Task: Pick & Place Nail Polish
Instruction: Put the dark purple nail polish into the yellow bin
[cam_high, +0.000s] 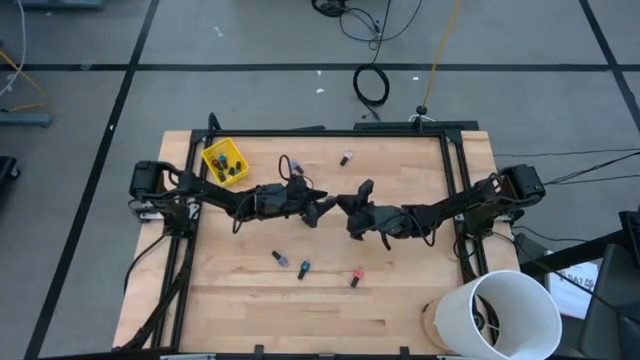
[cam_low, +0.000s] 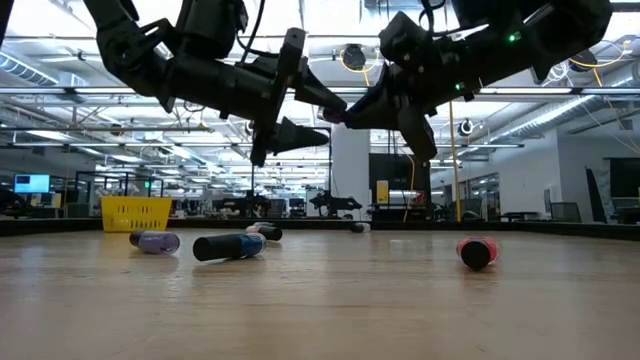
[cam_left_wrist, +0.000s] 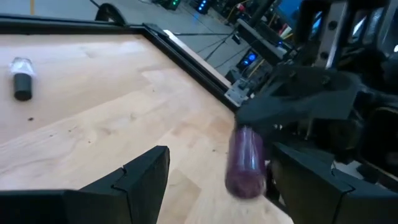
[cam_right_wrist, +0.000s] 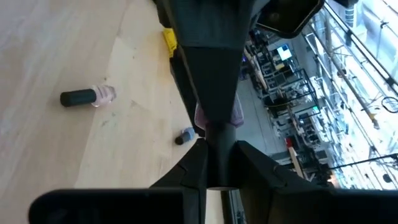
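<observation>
Mid-table, we found the right gripper (cam_high: 352, 207) clamping a purple bottle (cam_left_wrist: 244, 163) toward the gaping left gripper (cam_high: 322, 208), seemingly for a handover.

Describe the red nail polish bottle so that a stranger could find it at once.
Start at the white bucket at the table's near right corner. Left of it, three small bottles lie in a row on the bare wood. The red bottle is nearest the bucket; the other two are purple and blue.
</observation>
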